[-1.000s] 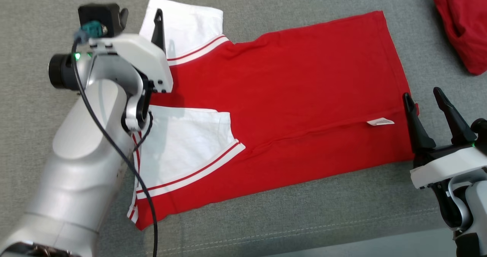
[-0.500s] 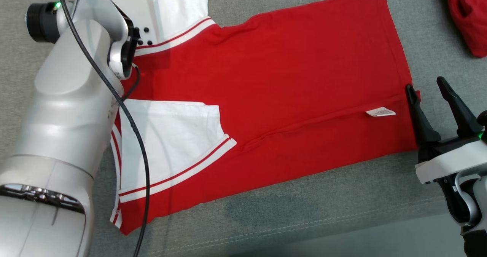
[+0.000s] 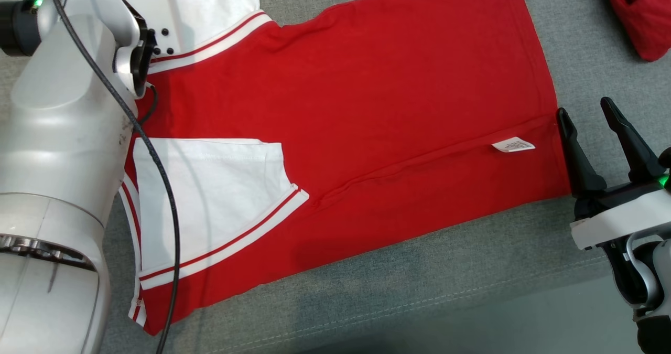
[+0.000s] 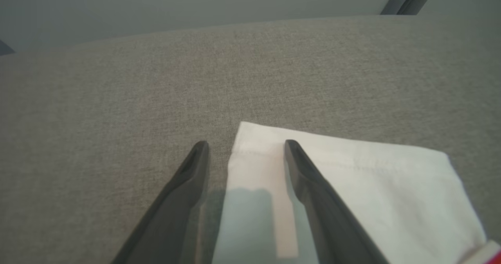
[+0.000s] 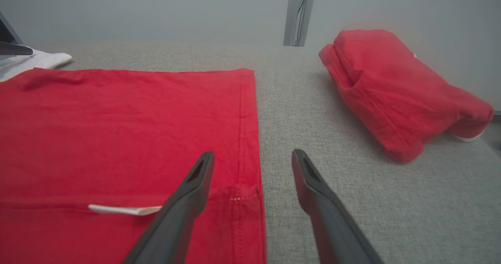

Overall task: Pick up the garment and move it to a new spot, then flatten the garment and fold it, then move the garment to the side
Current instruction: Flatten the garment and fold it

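Astride garment (image 3: 367,107) hem (image 5: 246,119), right claw (image 5: 252,153) gapes empty; left claw (image 4: 245,143) likewise astride sleeve (image 4: 352,170) edge.

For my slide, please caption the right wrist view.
Open right gripper straddling the hem of the flat red garment, with a red bundle beyond.

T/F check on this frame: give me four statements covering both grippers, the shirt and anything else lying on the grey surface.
1. The right gripper is open, straddling the hem of the garment. True.
2. The left gripper is shut on the white sleeve. False: it is open at the sleeve's corner, gripping nothing.
3. A second red garment lies bundled, apart from the spread one. True.
4. The white label sits on the sleeve. False: it lies on the red body near the hem.
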